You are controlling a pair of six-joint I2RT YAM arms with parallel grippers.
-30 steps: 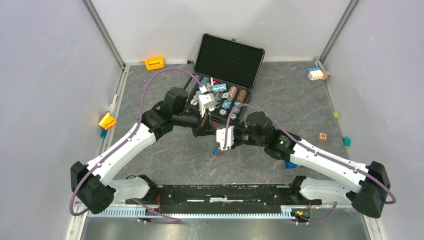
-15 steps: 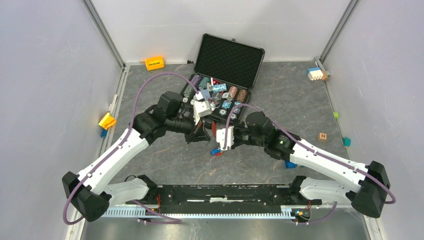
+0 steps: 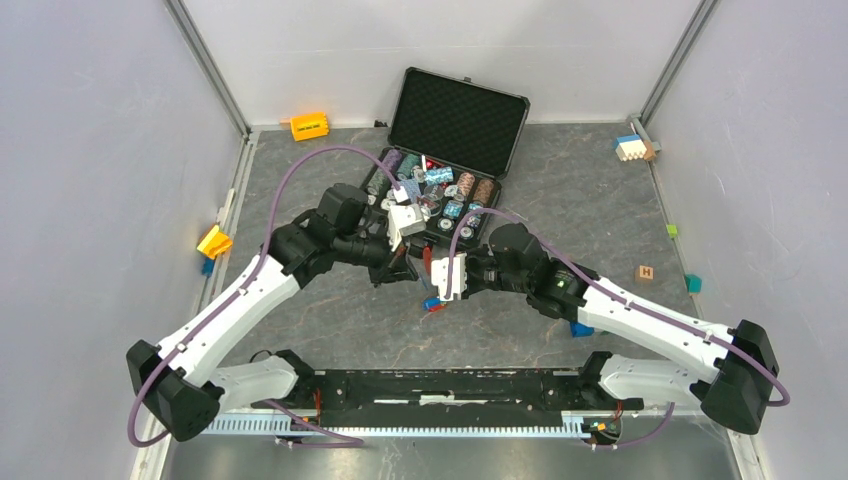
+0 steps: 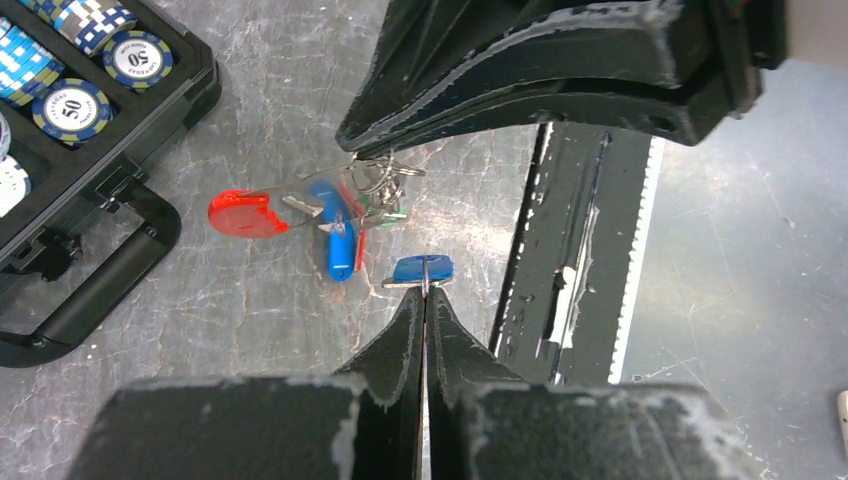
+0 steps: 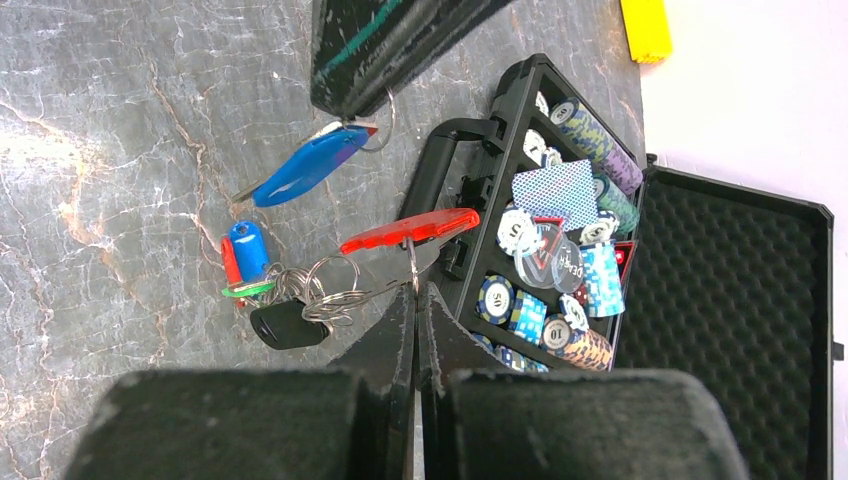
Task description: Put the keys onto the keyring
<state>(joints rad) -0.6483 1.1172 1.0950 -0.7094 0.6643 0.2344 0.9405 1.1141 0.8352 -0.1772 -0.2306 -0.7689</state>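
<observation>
My left gripper (image 4: 425,290) is shut on a blue-capped key (image 4: 420,269), gripped edge-on at its tips. That same key (image 5: 305,165) hangs from the left gripper (image 5: 385,45) at the top of the right wrist view. My right gripper (image 5: 415,285) is shut on the keyring (image 5: 335,290) beside its red fob (image 5: 410,229). A blue tube (image 5: 247,248), a green-capped key (image 5: 247,290) and a black fob (image 5: 288,323) dangle from the rings. In the top view both grippers meet mid-table, the left gripper (image 3: 400,268) just left of the right gripper (image 3: 432,282), with the bunch (image 3: 432,303) hanging below.
An open black case (image 3: 458,120) of poker chips (image 3: 450,195) stands just behind the grippers, its handle (image 4: 100,290) facing them. Small blocks lie around the edges: orange (image 3: 309,126), yellow (image 3: 213,241), blue-white (image 3: 631,147), a lettered cube (image 3: 645,272).
The left arm has pulled back from the case toward the near left, carrying the blue key down beside the right gripper. The right arm has barely moved.
</observation>
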